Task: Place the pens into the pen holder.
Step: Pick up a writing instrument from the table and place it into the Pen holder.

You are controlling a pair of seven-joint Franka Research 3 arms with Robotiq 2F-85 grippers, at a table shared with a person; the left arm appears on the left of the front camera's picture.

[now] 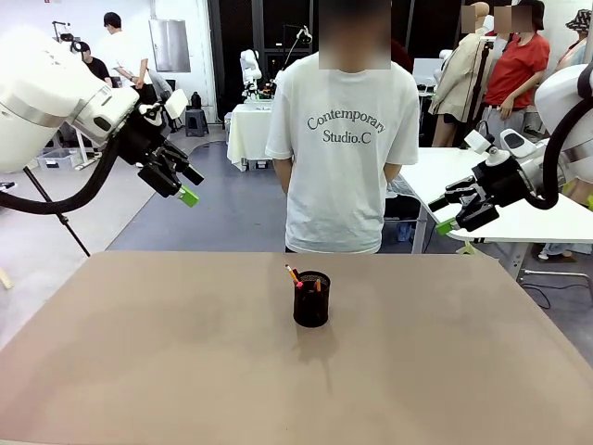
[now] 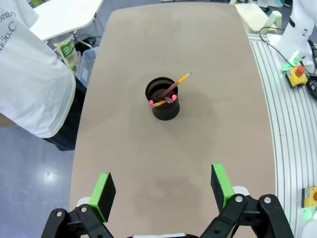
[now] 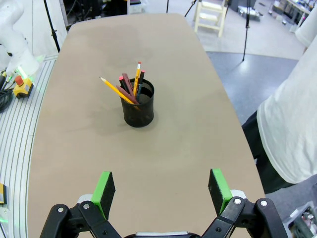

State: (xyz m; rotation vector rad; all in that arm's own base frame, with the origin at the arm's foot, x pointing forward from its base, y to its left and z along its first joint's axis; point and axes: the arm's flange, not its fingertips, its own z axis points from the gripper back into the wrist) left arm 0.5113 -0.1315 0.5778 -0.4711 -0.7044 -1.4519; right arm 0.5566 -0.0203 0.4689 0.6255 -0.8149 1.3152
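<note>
Near the middle of the tan tabletop [image 1: 139,371] stands the small black cylindrical wire-mesh pen holder [image 1: 311,299], upright, nothing else lying on the table around it. The pens are inside the holder: a thin yellow-orange pencil-like stick [image 3: 115,89] leaning out over the rim, a reddish-brown stick [image 3: 130,88] beside it, an orange stick with a pinkish-red end [image 3: 137,74] standing steeper, plus a darker one touching them; exact count is hard to tell.

Left gripper [image 1: 182,184], black with green pads, hangs well above and to the left of the holder, jaws spread wide, holding nothing. Right gripper [image 1: 459,213] hangs well above and to the right of the holder, jaws likewise wide apart and empty. Both wrist cameras look down on the holder from far off, between their own green pads [image 2: 105,188].

A person in a white T-shirt [image 1: 347,148] stands just behind the table's far edge, beyond the holder, hands behind the back.

Judgement: placing step looks finished, since no loose pen remains near the holder. Next move probably calls for nothing but keeping both arms clear of the holder; if another pen is handed over, approach from above.
</note>
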